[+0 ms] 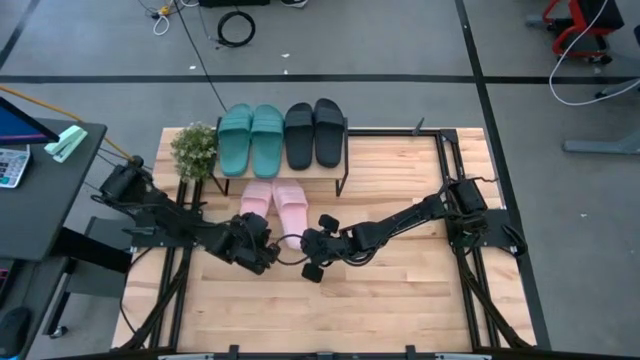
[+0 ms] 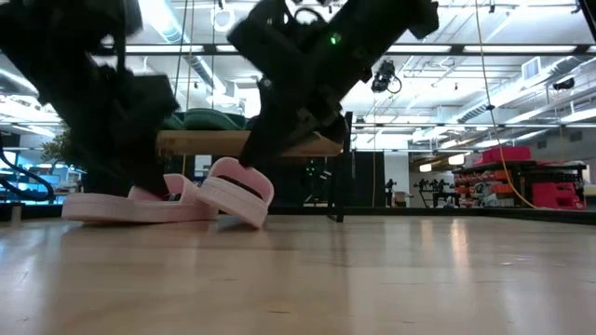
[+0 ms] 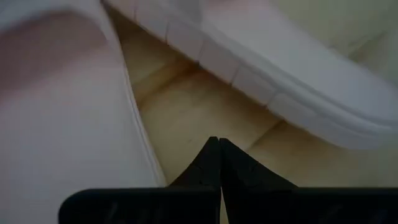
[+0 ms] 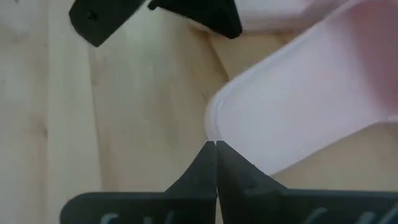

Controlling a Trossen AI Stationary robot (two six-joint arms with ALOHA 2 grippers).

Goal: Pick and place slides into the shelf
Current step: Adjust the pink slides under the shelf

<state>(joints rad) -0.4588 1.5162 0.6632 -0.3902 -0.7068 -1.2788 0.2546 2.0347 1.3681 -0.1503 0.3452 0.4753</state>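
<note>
Four slides, two teal (image 1: 250, 140) and two black (image 1: 314, 132), sit on the shelf (image 1: 290, 172) top at the tabletop's far edge. Two pink slides (image 1: 274, 205) remain in front of it, mid-table. Left gripper (image 1: 262, 252) and right gripper (image 1: 312, 245), both fingers together and empty, move above the table near their heels.

Teal pair (image 1: 251, 139) and black pair (image 1: 314, 132) lie side by side atop the shelf (image 1: 270, 172). Pink pair (image 1: 274, 208) on table before it; right pink slide (image 2: 237, 191) appears tilted, heel raised.
</note>
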